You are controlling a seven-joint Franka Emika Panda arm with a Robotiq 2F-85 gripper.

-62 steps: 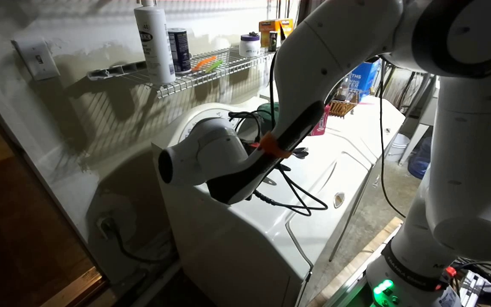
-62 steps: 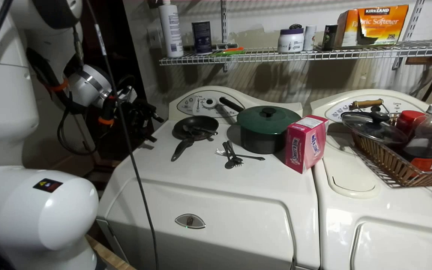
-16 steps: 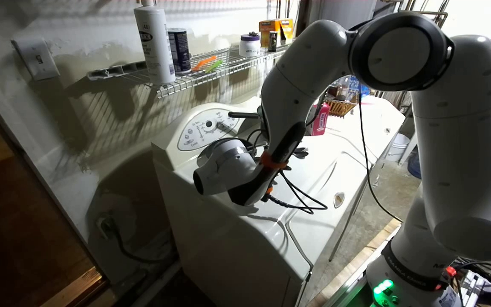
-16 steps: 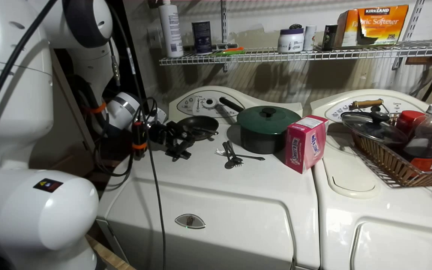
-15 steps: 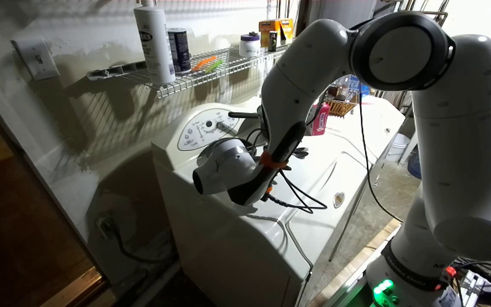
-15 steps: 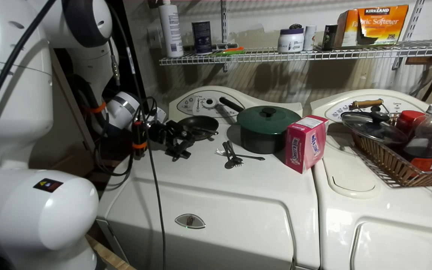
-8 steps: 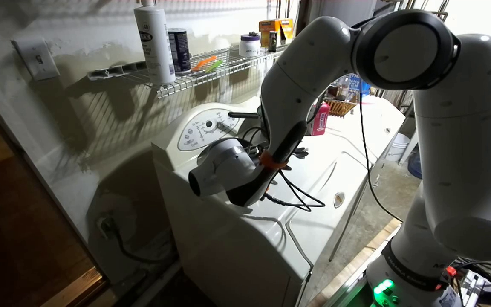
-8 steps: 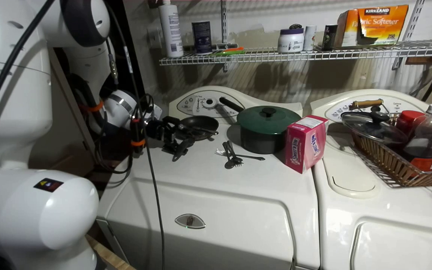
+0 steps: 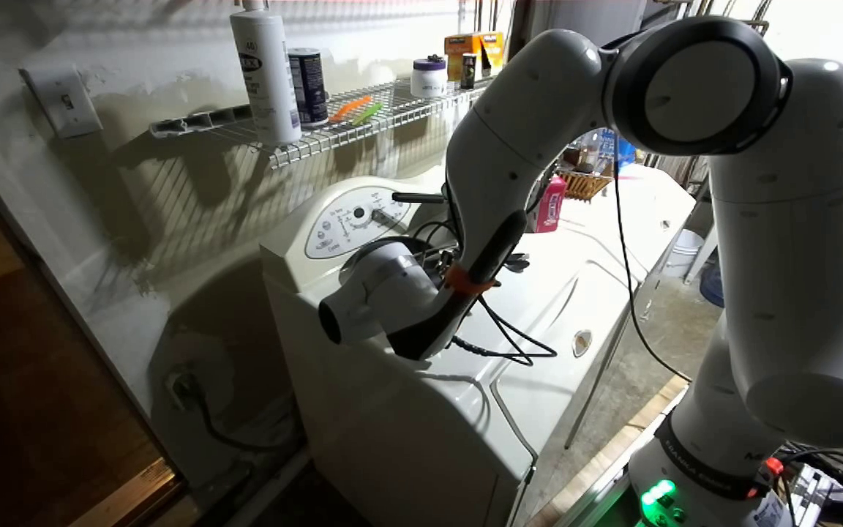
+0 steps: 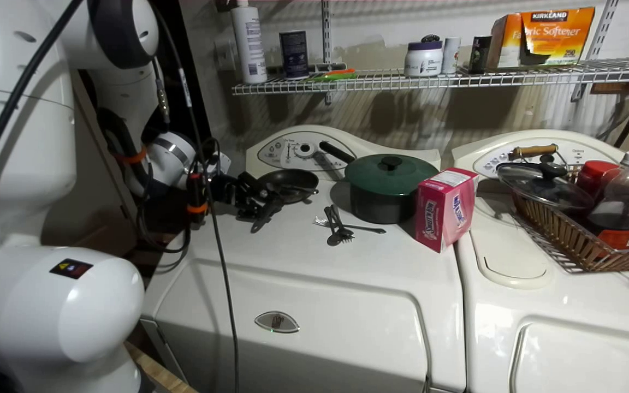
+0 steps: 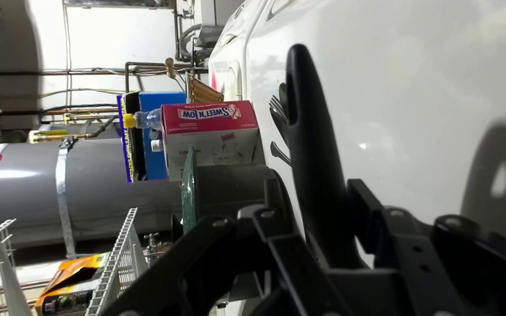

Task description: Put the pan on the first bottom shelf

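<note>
In an exterior view the small black pan (image 10: 291, 178) sits on the white appliance top, its handle pointing to the front left. My gripper (image 10: 257, 199) stands at that handle. From the wrist, the pan's black handle (image 11: 319, 149) runs between the fingers of the gripper (image 11: 316, 193). The right pad (image 11: 363, 206) lies against or very near the handle; a narrow gap shows on the left, so the jaws are part-open around it. The white wire shelf (image 10: 380, 82) is on the wall above, also visible in an exterior view (image 9: 392, 117). The pan's bowl is hidden in the wrist view.
A green lidded pot (image 10: 391, 174) and a pink box (image 10: 445, 210) stand right of the pan. Dark utensils (image 10: 339, 229) lie in front. On the shelf are a white bottle (image 10: 249, 46), a dark can (image 10: 294, 54), a jar (image 10: 423, 59) and an orange box (image 10: 544, 38).
Over the last few seconds the arm came from the left to the pan. In the last second the gripper drew slightly left at the handle, and its jaws were closing.
</note>
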